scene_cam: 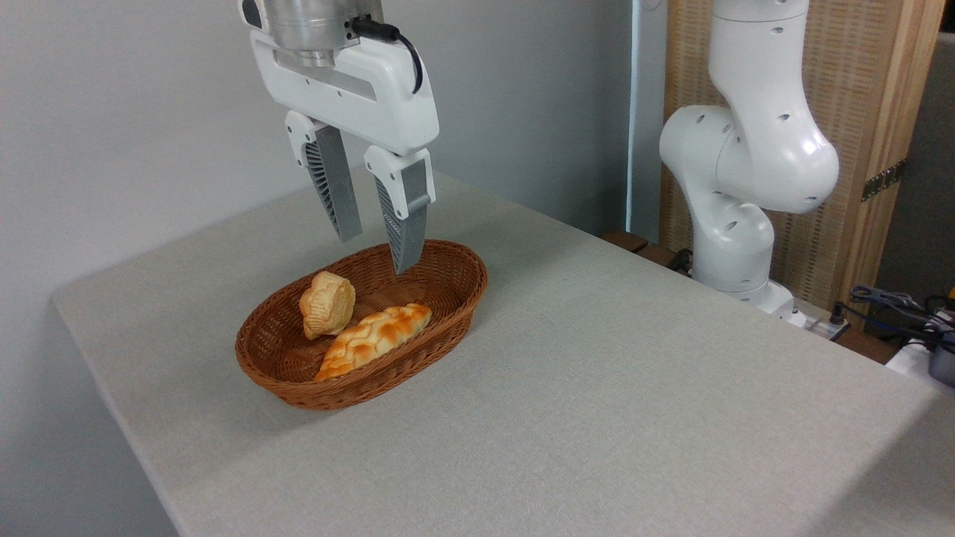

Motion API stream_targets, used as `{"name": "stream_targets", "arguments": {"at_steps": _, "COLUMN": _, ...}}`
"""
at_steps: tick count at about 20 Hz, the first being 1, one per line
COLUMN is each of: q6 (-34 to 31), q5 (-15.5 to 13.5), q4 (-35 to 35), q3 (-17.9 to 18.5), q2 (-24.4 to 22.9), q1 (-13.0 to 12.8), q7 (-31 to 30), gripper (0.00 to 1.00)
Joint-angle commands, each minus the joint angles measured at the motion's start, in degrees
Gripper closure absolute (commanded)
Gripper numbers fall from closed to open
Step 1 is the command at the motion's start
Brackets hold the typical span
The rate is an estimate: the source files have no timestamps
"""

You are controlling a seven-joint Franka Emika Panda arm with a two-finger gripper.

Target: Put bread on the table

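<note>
Hanging above the far end of the wicker basket [448,291], the gripper [377,253] has its two grey ribbed fingers [332,190] spread apart with nothing between them. The fingertips point down and sit clear of the basket's rim, touching neither it nor anything inside.

Below the gripper and off to its left lies the bread [327,303], a small round golden bun with a lobed, flower-like top and paler fluted sides. It is tipped on its edge, leaning against the basket's inner wall, with its top facing toward the left. Just beside it, lower and nearer the camera than the gripper, rests a longer braided loaf [373,339], lying lengthwise along the basket's floor. The bun's lower edge is close against the loaf, though whether the two actually touch is hard to tell.

The basket stands on the table [634,388], whose light grey-beige cloth stretches out to the right of the gripper and toward the camera. Well off to the gripper's right, past the table's far edge, the arm's white base column [746,171] rises in front of a woven wooden screen [858,97].
</note>
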Motion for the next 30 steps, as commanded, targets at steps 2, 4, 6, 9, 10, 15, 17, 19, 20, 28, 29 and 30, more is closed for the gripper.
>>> {"name": "stream_targets", "arguments": {"at_steps": 2, "q6": 0.3, "q5": -0.9, "q4": -0.6, "q3": 0.8, "q2": -0.3, "q1": -0.6, "q7": 1.2, "gripper": 0.00}}
{"name": "stream_targets", "arguments": {"at_steps": 4, "q6": 0.3, "q5": -0.9, "q4": -0.5, "q3": 0.8, "q2": -0.3, "q1": -0.6, "q7": 1.2, "gripper": 0.00}}
{"name": "stream_targets", "arguments": {"at_steps": 6, "q6": 0.5, "q5": -1.0, "q4": -0.6, "q3": 0.8, "q2": -0.3, "q1": -0.6, "q7": 1.2, "gripper": 0.00}}
{"name": "stream_targets", "arguments": {"at_steps": 9, "q6": 0.5, "q5": -1.0, "q4": -0.6, "q3": 0.8, "q2": -0.3, "q1": -0.6, "q7": 1.2, "gripper": 0.00}}
{"name": "stream_targets", "arguments": {"at_steps": 10, "q6": 0.5, "q5": -1.0, "q4": -0.6, "q3": 0.8, "q2": -0.3, "q1": -0.6, "q7": 1.3, "gripper": 0.00}}
{"name": "stream_targets", "arguments": {"at_steps": 15, "q6": 3.9, "q5": -1.0, "q4": -3.2, "q3": 0.1, "q2": -1.1, "q1": -0.7, "q7": 1.2, "gripper": 0.00}}
{"name": "stream_targets", "arguments": {"at_steps": 17, "q6": 4.3, "q5": -1.0, "q4": -3.9, "q3": -1.3, "q2": -1.2, "q1": -0.7, "q7": 1.2, "gripper": 0.00}}
{"name": "stream_targets", "arguments": {"at_steps": 19, "q6": 6.2, "q5": -1.0, "q4": -5.5, "q3": -2.1, "q2": -1.4, "q1": -0.7, "q7": 1.2, "gripper": 0.00}}
{"name": "stream_targets", "arguments": {"at_steps": 20, "q6": 8.0, "q5": -1.0, "q4": -7.0, "q3": -3.0, "q2": -2.1, "q1": -0.8, "q7": 1.2, "gripper": 0.00}}
{"name": "stream_targets", "arguments": {"at_steps": 28, "q6": 18.2, "q5": -1.0, "q4": -18.5, "q3": -8.9, "q2": -4.0, "q1": -2.0, "q7": 1.3, "gripper": 0.00}}
{"name": "stream_targets", "arguments": {"at_steps": 29, "q6": 19.8, "q5": -1.3, "q4": -19.6, "q3": -10.2, "q2": -3.9, "q1": -2.0, "q7": 1.2, "gripper": 0.00}}
{"name": "stream_targets", "arguments": {"at_steps": 30, "q6": 21.7, "q5": -2.8, "q4": -20.6, "q3": -11.1, "q2": -3.7, "q1": -2.0, "q7": 0.9, "gripper": 0.00}}
